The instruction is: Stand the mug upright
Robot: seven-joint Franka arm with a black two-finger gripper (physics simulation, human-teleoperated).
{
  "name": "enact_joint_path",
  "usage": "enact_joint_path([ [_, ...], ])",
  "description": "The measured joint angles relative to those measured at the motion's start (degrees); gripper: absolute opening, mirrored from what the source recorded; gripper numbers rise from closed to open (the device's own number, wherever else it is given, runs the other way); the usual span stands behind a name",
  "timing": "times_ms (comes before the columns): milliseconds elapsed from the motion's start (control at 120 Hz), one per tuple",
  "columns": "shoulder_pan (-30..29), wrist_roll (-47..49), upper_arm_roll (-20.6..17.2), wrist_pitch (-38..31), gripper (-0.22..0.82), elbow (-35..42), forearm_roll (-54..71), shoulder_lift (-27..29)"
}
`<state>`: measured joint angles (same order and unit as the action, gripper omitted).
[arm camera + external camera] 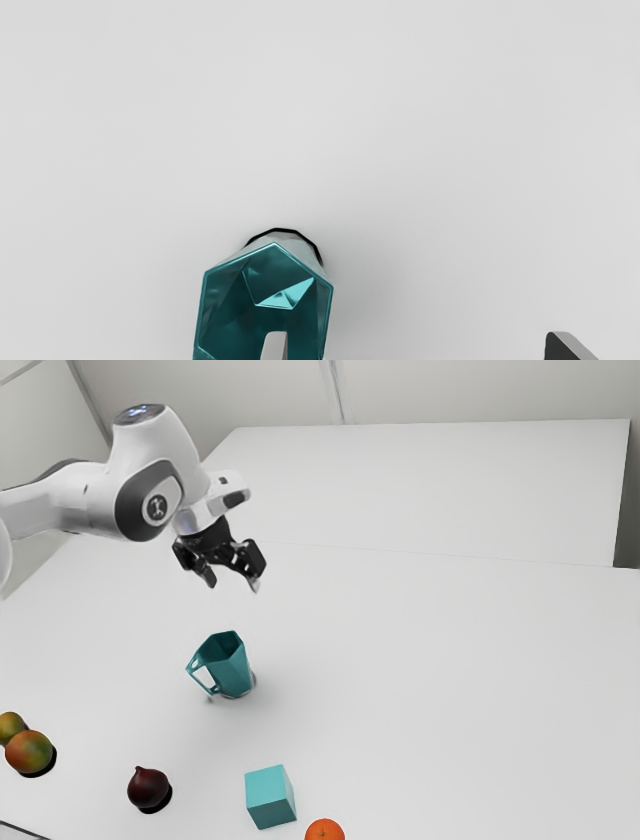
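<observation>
Hovering above the upright mug (230,670), the gripper (233,585) is empty, its two fingers set wide apart.

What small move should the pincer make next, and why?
I'd probably ease the open pincer straight up, away from the mug: the mug appears to stand on its base, mouth up, and the pincer hangs above it, holding nothing.

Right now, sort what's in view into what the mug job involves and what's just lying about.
Part of the job:
- teal mug
- gripper

Just lying about:
- teal cube
- orange fruit at the near edge
- dark round fruit
- two green-and-red fruits
</observation>
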<state>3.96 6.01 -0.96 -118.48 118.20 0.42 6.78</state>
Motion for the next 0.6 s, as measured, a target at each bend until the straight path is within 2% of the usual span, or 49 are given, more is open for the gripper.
enact_joint_path([
  [208,-2.18,0.13,-2.82,8.02,0.57,-6.23,-0.34,-2.10],
  [600,-2.28,0.29,-3.09,19.20,0.58,-19.23,-0.35,-6.85],
])
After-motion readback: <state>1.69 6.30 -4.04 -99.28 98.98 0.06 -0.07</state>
